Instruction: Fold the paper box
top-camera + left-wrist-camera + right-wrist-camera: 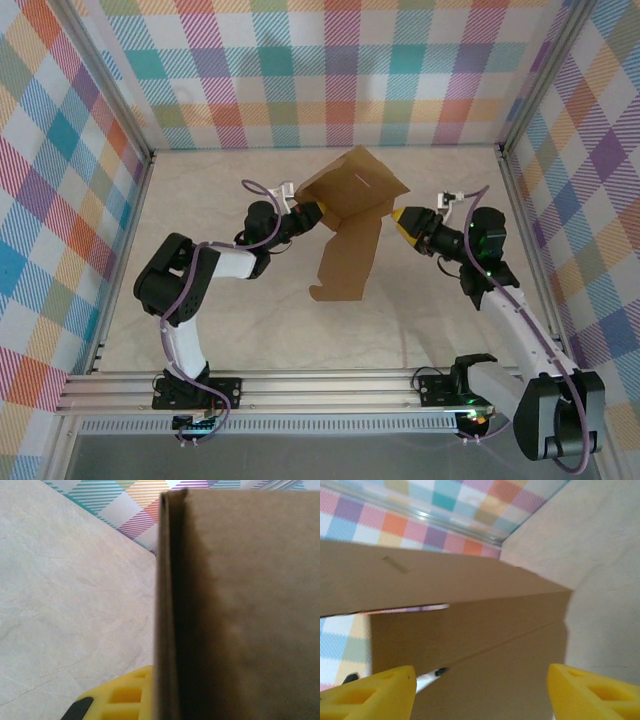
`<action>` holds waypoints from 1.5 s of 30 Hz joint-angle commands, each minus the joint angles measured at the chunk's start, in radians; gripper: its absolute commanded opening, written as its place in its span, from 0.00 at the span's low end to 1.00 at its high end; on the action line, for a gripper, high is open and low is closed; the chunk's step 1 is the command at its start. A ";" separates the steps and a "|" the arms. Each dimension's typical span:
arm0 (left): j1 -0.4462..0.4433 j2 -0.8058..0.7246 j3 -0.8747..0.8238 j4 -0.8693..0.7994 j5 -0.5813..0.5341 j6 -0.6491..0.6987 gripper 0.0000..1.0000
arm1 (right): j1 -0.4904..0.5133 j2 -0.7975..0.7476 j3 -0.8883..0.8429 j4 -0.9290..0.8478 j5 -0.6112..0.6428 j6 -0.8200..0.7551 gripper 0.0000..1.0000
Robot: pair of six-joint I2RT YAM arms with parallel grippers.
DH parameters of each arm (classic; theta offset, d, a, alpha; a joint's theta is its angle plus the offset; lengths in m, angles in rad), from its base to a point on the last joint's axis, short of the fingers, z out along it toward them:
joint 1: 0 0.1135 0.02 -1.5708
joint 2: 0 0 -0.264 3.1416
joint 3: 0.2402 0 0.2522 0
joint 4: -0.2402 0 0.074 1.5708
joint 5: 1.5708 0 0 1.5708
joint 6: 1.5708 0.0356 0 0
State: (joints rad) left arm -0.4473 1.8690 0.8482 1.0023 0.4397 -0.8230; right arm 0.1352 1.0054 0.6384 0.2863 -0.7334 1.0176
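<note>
The paper box (pixel 350 225) is a brown cardboard piece held up above the middle of the table, with a folded upper part and a long flap hanging toward the front. My left gripper (pixel 313 209) is shut on its left edge. In the left wrist view one yellow finger (pixel 122 697) presses against the cardboard (pixel 240 605), and the other finger is hidden behind it. My right gripper (pixel 399 217) stands open just right of the box. In the right wrist view its gripper (pixel 480 692) has both yellow fingers wide apart, with the cardboard panel (pixel 470 630) facing them.
Plaid walls (pixel 340 70) close in the back and both sides of the pale table (pixel 230 330). An aluminium rail (pixel 300 390) runs along the near edge by the arm bases.
</note>
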 commanded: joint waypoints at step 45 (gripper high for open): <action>0.002 0.059 0.022 0.176 0.064 -0.085 0.00 | 0.065 0.024 0.015 0.200 0.098 0.170 0.66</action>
State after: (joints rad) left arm -0.4469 1.9636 0.8501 1.1202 0.4789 -0.9195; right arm 0.1959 1.0241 0.6144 0.3988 -0.5976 1.1618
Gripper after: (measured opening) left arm 0.074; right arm 0.660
